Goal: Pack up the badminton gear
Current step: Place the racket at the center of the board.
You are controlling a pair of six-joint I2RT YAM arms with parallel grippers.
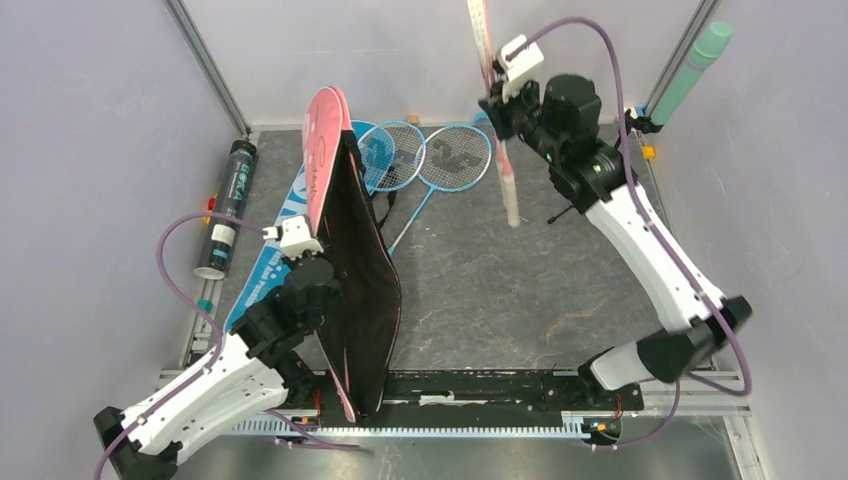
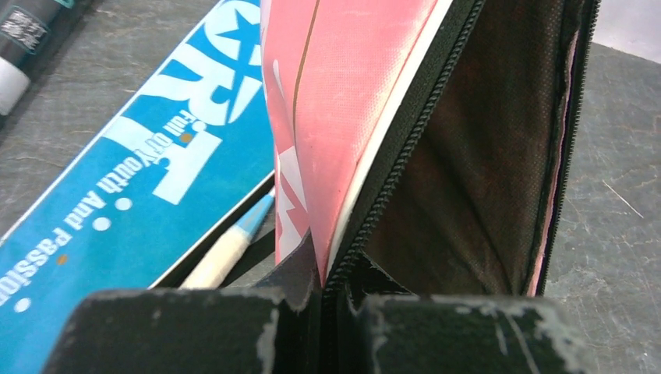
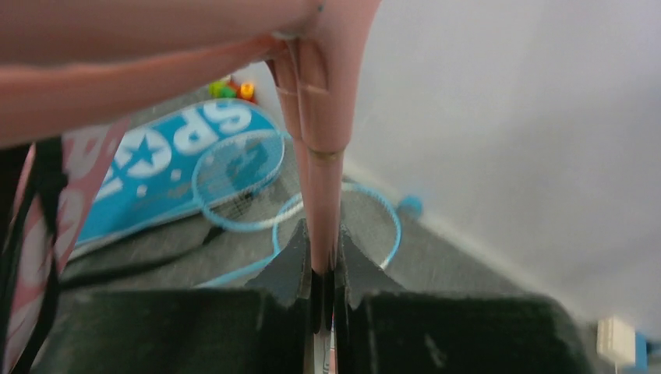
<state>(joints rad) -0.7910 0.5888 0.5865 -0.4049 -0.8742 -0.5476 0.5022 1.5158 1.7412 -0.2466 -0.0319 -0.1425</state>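
The pink racket bag (image 1: 322,160) stands on edge, gaping so its dark lining (image 2: 468,171) shows. My left gripper (image 2: 331,292) is shut on the zipper edge of the pink bag. My right gripper (image 1: 497,105) is shut on the shaft of a pink racket (image 1: 508,185), which hangs upright above the table's back, handle down; the shaft (image 3: 323,195) runs between the fingers. Two blue rackets (image 1: 455,155) lie flat behind the bag. The blue bag (image 1: 268,255) lies flat at the left, with the dark tube (image 1: 228,205) beside it. No shuttlecock shows.
A green cylinder (image 1: 692,70) leans on the right rear frame post. A small black tripod (image 1: 562,212) stands under my right arm. Small coloured blocks (image 3: 230,89) sit at the back by the wall. A white and blue handle (image 2: 226,249) lies beside the blue bag.
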